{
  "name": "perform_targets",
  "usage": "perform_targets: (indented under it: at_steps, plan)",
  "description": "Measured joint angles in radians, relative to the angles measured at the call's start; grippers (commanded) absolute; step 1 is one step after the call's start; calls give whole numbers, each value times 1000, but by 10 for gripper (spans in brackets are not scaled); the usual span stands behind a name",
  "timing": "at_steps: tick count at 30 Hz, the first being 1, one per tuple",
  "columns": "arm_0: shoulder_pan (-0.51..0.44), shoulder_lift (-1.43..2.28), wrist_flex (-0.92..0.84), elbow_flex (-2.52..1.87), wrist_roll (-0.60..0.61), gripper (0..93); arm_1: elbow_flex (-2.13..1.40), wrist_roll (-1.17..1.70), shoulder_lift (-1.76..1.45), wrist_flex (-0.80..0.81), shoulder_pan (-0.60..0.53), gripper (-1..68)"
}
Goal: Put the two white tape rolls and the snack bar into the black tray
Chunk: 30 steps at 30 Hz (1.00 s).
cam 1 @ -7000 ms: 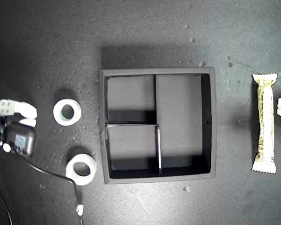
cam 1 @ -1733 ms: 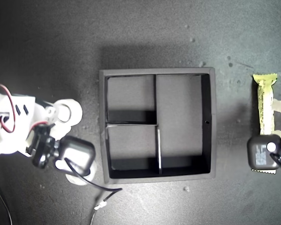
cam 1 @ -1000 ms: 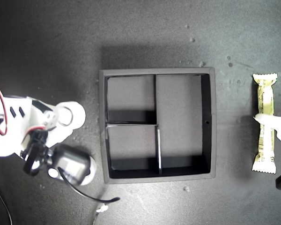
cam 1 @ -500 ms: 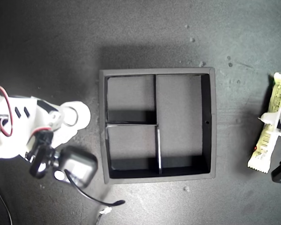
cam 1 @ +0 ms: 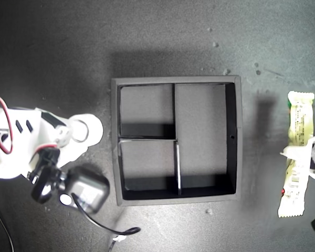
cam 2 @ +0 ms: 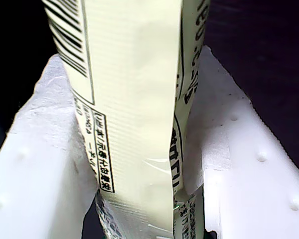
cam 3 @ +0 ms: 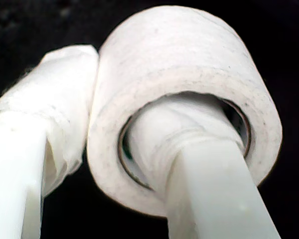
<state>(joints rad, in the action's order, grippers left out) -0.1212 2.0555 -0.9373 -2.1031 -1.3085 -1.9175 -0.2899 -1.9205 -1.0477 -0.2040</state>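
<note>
The black tray (cam 1: 239, 137) sits mid-table with all three compartments empty. Toward the exterior view's right, my first gripper (cam 1: 300, 155) is shut on the snack bar (cam 1: 299, 118), which looks raised off the table. The first wrist view shows the pale yellow-green snack bar (cam 2: 134, 99) pinched between the white fingers (cam 2: 45, 169) of my first gripper (cam 2: 139, 164). Toward the exterior view's left, my second gripper (cam 1: 76, 132) is shut on a white tape roll (cam 1: 92, 128). One finger (cam 3: 189, 149) passes through the hole of that tape roll (cam 3: 189, 74). The other roll is hidden.
The second arm's black camera block (cam 1: 86, 190) hangs just off the tray's lower-left corner in the exterior view, trailing a black cable (cam 1: 102, 224). Small pale crumbs (cam 1: 209, 211) dot the dark table around the tray.
The first gripper closed on the snack bar and raised it, and the bar has straightened. The second gripper took hold of a tape roll and edged it slightly toward the tray.
</note>
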Motion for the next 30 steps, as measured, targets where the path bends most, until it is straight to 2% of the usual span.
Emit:
perform_targets:
  at_steps: [6, 16, 22, 30]
  plan:
    - [0, -20, -55, 132, 63, 0, 199, 89, 135, 72, 3, -1]
    - [32, -331, -170, 549, 176, 0, 758, 127, 692, 64, 8, -1]
    - [-31, -569, -295, 847, 155, 0, 804, 127, 730, 51, 5, -1]
    - [-49, -627, -313, 868, 81, 0, 807, 126, 732, 25, 5, -1]
